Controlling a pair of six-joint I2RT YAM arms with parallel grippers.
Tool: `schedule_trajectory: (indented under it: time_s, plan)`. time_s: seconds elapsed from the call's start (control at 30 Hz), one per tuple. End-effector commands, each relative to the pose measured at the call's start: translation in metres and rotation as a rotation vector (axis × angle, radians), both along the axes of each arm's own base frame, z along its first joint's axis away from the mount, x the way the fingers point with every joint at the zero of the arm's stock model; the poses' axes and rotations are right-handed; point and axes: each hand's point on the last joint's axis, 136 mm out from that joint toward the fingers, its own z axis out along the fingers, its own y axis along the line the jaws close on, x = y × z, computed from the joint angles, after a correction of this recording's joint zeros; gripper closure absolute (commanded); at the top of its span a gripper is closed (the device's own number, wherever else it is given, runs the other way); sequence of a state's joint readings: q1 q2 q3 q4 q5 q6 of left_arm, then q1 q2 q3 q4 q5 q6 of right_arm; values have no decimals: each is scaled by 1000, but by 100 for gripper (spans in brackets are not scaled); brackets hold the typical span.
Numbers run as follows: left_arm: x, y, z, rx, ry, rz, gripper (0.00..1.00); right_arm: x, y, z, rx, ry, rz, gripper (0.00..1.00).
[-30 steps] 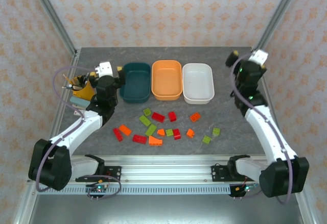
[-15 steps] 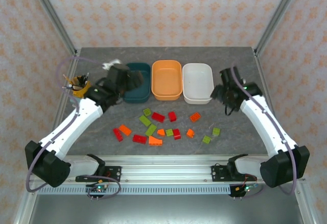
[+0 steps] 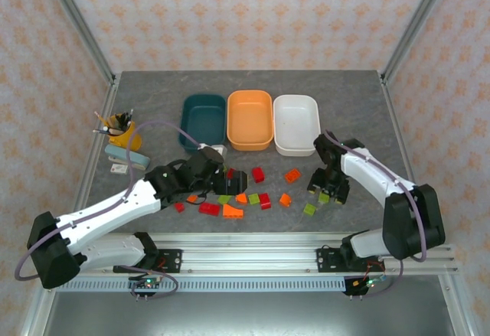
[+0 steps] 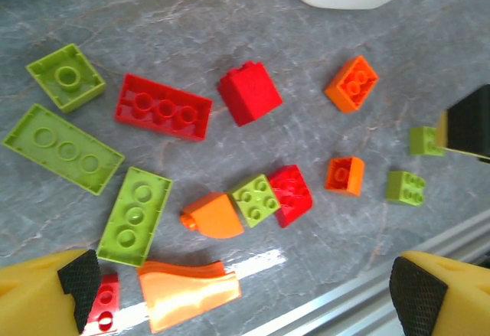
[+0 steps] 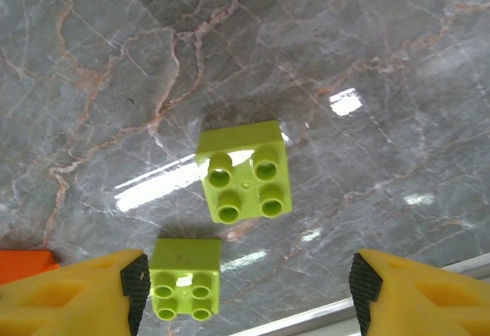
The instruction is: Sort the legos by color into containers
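**Tabletop** (image 3: 360, 106): grey, marbled; it carries every item noted below.

**Containers:** three tubs stand side by side in a row on the far side of both hands. The dark teal tub (image 3: 204, 114) is beyond the left hand. The orange tub (image 3: 250, 118) is in the middle. The white tub (image 3: 296, 124) is beyond the right hand.

**Left hand** (image 4: 246, 284): fingers spread wide, gripping nothing, held well above the main scatter of legos.
- A curved orange piece (image 4: 190, 294) lies well below the fingertips.
- A small red brick (image 4: 103, 305) lies well below one pad.
- Ahead of the gap, an orange rounded piece (image 4: 212, 216), a lime square brick (image 4: 256, 200) and a red sloped brick (image 4: 291, 194) lie touching in a cluster.
- Farther ahead are a long red brick (image 4: 163, 108) and a long lime brick (image 4: 63, 148).

**Right hand** (image 5: 249, 286): fingers apart, gripping nothing, low over two lime bricks.
- A lime four-stud brick (image 5: 245, 170) lies ahead of the gap, roughly centred.
- A second lime brick (image 5: 185, 278) sits inside the gap, just beside one pad (image 5: 136, 278).

**Yellow pencil cup** (image 3: 120, 129): well apart from the left hand, on its outer side.

All bricks seen lie loose on the tabletop.
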State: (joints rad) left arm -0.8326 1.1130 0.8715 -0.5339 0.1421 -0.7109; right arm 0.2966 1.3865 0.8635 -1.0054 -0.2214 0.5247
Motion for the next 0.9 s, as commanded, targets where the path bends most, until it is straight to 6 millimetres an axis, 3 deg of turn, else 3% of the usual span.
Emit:
schedule_trajectory:
  time_s: [0.0, 0.1, 0.4, 0.73, 0.87]
  plan:
    - [-1, -12, 11, -90, -19, -6, 1, 7, 1, -9, 5, -13, -54, 31]
    - [-1, -12, 12, -99, -19, -3, 1, 9, -6, -16, -3, -18, -91, 32]
    - [2, -18, 15, -111, -14, -8, 1, 14, -1, -37, 33, 10, -101, 37]
    - [2, -20, 17, -116, -12, -16, 1, 10, 4, -48, 66, 25, -119, 59]
    - [2, -19, 18, -118, -14, -8, 1, 16, 2, -39, 37, -28, -104, 71]
